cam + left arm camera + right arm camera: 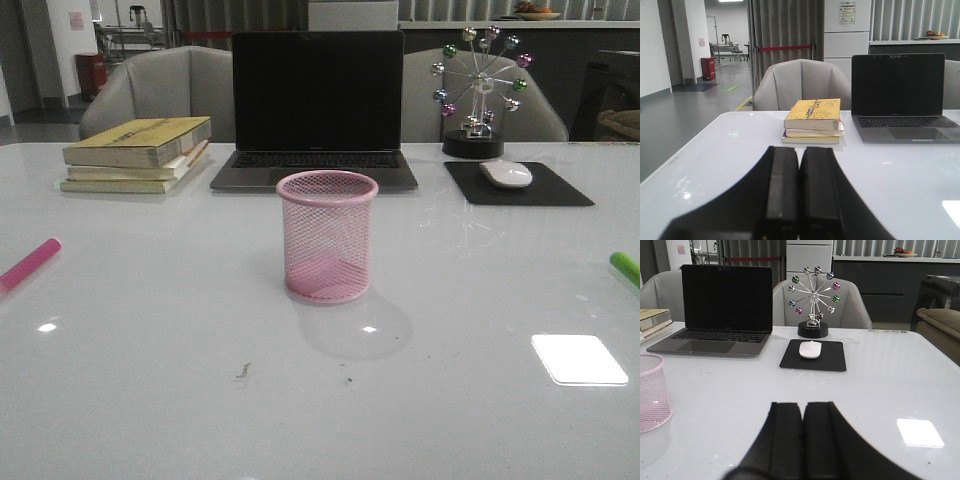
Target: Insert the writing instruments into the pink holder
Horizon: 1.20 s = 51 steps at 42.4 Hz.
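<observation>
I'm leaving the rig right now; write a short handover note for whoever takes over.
Left claw: shut, empty.
Right claw: shut, empty.
Pink holder: upright mid-table, in front of the laptop, nothing in it.
Pink marker: lying at the table's left edge.
Green marker: lying at the right edge.
Done: nothing yet.
Left: pick up both markers and put them in the holder.

Magenta-pink marker pen (30, 264) at far left of white table: only part shows, rest cut by front view's edge. Bright green marker pen (626, 268) at far right: short tip showing, rest cut off. Pink wire-mesh cup (653, 391): left side cropped in my right wrist view. Print on yellow top book (815, 109) too small to read.
</observation>
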### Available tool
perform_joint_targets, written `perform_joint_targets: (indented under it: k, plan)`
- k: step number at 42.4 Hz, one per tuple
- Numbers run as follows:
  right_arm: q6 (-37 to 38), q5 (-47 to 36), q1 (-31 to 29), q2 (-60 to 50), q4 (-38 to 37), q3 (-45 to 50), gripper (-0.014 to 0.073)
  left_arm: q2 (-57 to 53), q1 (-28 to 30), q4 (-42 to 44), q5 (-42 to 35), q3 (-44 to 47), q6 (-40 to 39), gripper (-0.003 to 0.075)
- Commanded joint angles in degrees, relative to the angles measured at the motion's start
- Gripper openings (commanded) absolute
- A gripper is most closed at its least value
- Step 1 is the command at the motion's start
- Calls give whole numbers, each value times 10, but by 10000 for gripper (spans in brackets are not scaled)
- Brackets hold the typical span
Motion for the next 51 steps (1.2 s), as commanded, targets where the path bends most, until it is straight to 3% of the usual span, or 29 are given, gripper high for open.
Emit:
perform_joint_targets:
  k: [1,35,38,43,51]
  plan:
    - [-3,-52,-1,-11,3,-3,57,-10,-2,0,-50,2,-4,91]
    - [-3,-62,-1,-11,3,-3,57,-10,-2,0,-51,2,-4,91]
    - [-3,-65,-1,-11,3,-13,57,-10,-2,3,-83,1,-4,91]
    - [-3,-39,-1,-11,3,-69,57,-10,-2,-1,-108,-35,-4,91]
    - [-3,27,-1,9,3,-207,57,-8,-2,-1,-42,-164,-4,91]
